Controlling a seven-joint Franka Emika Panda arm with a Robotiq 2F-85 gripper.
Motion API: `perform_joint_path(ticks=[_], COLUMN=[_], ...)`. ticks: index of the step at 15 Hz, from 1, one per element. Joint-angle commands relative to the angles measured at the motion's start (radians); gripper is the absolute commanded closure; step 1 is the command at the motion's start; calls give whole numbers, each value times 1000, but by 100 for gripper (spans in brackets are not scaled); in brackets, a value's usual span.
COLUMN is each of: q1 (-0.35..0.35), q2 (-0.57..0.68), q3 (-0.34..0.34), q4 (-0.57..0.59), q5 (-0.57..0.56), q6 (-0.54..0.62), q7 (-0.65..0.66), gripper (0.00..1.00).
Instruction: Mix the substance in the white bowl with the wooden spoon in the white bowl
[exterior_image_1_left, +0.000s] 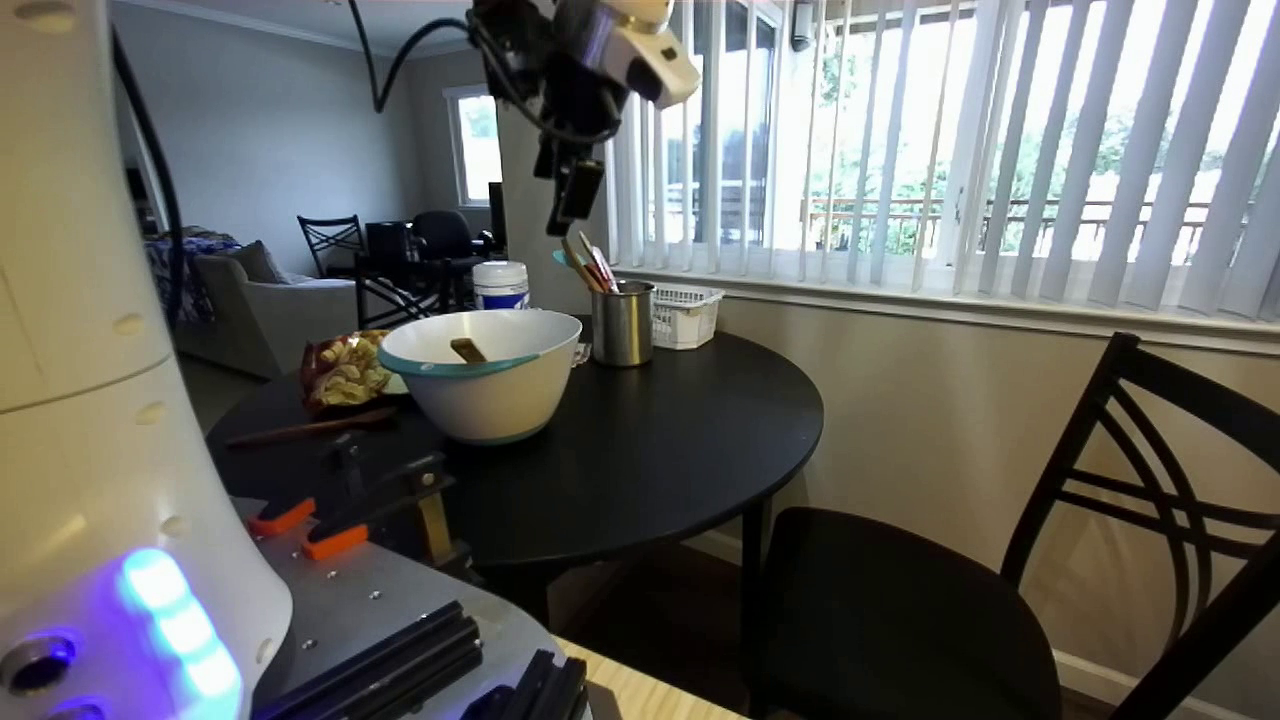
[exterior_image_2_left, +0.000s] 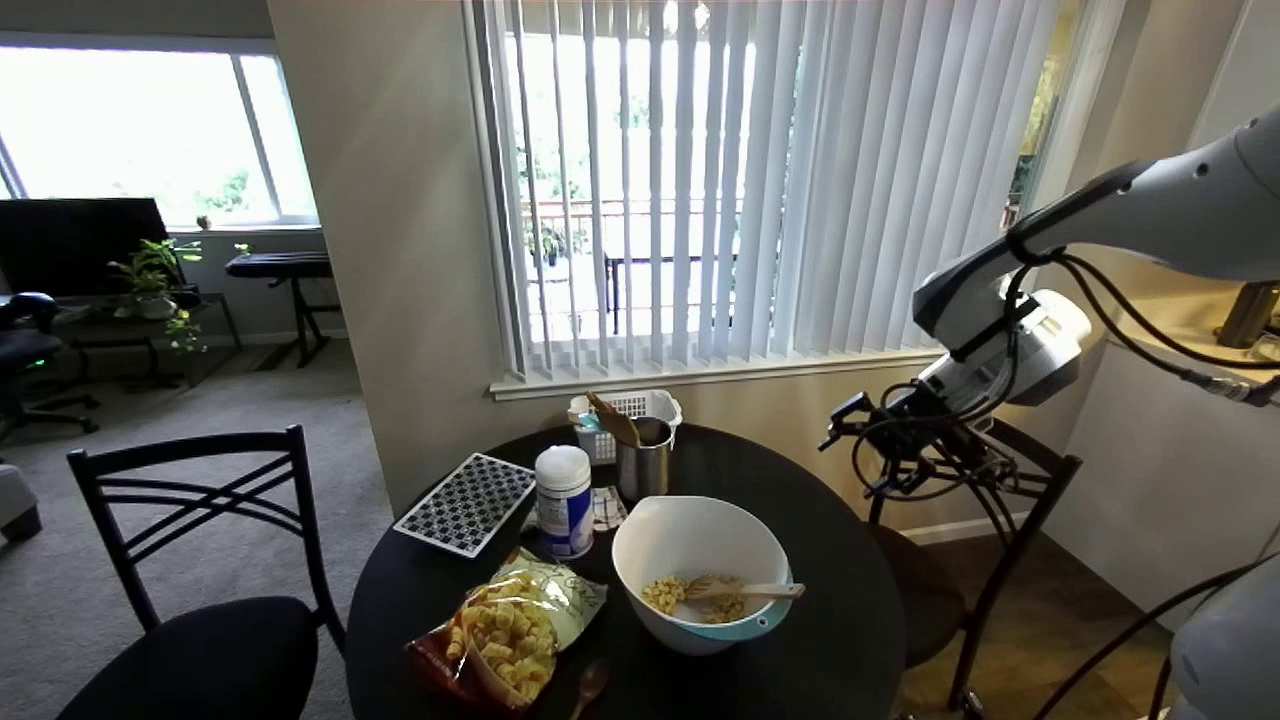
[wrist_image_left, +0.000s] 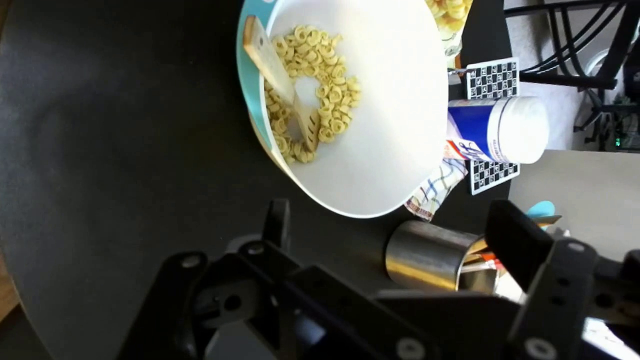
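The white bowl (exterior_image_2_left: 695, 530) stands on the round black table, its rim partly teal, and shows in both exterior views. Small yellow pasta rings (wrist_image_left: 340, 92) lie at its bottom. Among them rests the slotted head of the wooden spoon (wrist_image_left: 272, 67), while its handle leans across the teal rim; in an exterior view only the handle tip (exterior_image_1_left: 467, 350) shows. High above the table and apart from the bowl hangs my gripper (exterior_image_2_left: 866, 458). In the wrist view the gripper (wrist_image_left: 396, 227) is open, its black fingers wide apart and nothing held. Bowl and spoon lie ahead of the fingertips.
Close to the bowl are a metal cup of utensils (exterior_image_1_left: 622, 325), a white-lidded canister (exterior_image_2_left: 565, 510) and a pasta bag (exterior_image_2_left: 510, 630). A white basket (exterior_image_1_left: 685, 318) stands behind the cup. A checkered board (exterior_image_2_left: 470, 505) and a dark spoon (exterior_image_2_left: 592, 685) also lie on the table.
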Motion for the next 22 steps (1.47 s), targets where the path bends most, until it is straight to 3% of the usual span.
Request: perform_joint_path(ticks=[1, 5, 10, 11, 12, 19, 22], q1=[11, 0, -4, -4, -7, -4, -2], q2=[102, 206, 333, 356, 305, 362, 361], q3=[50, 103, 138, 140, 136, 133, 136], q4=[-22, 1, 43, 52, 27, 59, 53], q5=[219, 401, 648, 662, 600, 625, 690], q6=[56, 61, 107, 104, 82, 85, 88], q7=[-146, -285, -565, -586, -508, -546, -608], gripper=[0, 0, 0, 0, 0, 0, 0])
